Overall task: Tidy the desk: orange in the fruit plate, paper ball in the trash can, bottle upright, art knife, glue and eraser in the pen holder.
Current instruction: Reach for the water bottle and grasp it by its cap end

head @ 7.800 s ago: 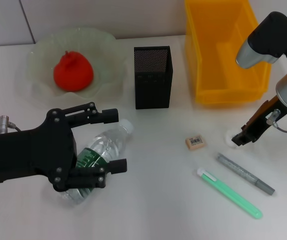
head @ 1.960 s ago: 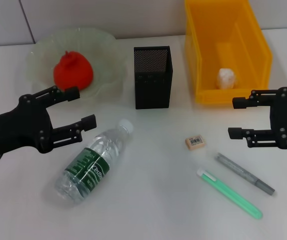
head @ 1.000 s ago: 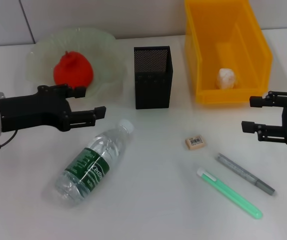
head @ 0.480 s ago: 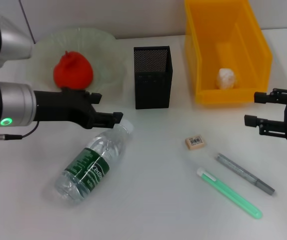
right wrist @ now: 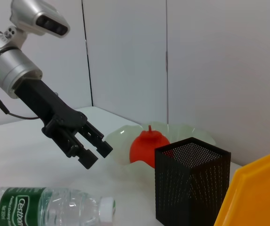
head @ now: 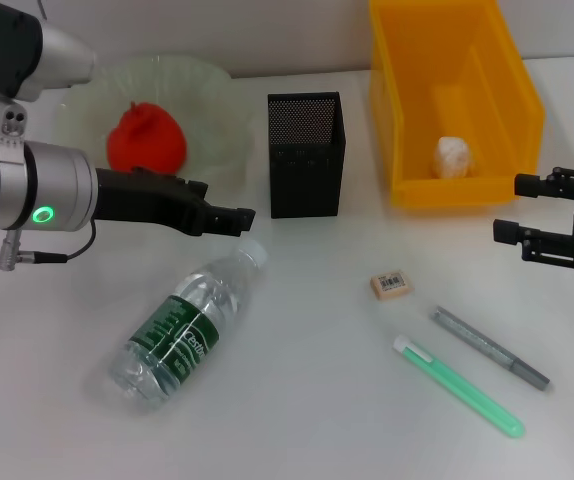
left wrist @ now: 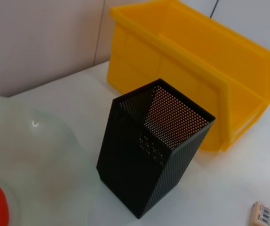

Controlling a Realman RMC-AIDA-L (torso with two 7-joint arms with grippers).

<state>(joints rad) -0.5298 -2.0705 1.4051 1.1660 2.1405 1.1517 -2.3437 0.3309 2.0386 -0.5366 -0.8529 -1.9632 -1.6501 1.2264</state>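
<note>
The bottle (head: 187,325) lies on its side at front left, its white cap (head: 250,250) pointing toward the pen holder (head: 305,155). My left gripper (head: 225,203) hovers open just above and behind the cap, holding nothing; the right wrist view shows the left gripper (right wrist: 95,148) above the bottle (right wrist: 45,207). The orange (head: 145,140) sits in the fruit plate (head: 207,90). In the trash can (head: 407,120) lies the paper ball (head: 453,154). The eraser (head: 391,285), grey art knife (head: 489,347) and green glue (head: 459,385) lie on the table. My right gripper (head: 520,207) is open and empty at the right edge.
The left wrist view looks at the pen holder (left wrist: 156,146), with the trash can (left wrist: 191,61) behind it, the eraser (left wrist: 262,214) in a corner and the plate (left wrist: 31,155) beside it. Bare white table lies between the bottle and the eraser.
The left gripper has swung right from beside the plate to above the bottle's cap. The right gripper drifted slightly right. Earlier, the paper ball went from the table into the trash can.
</note>
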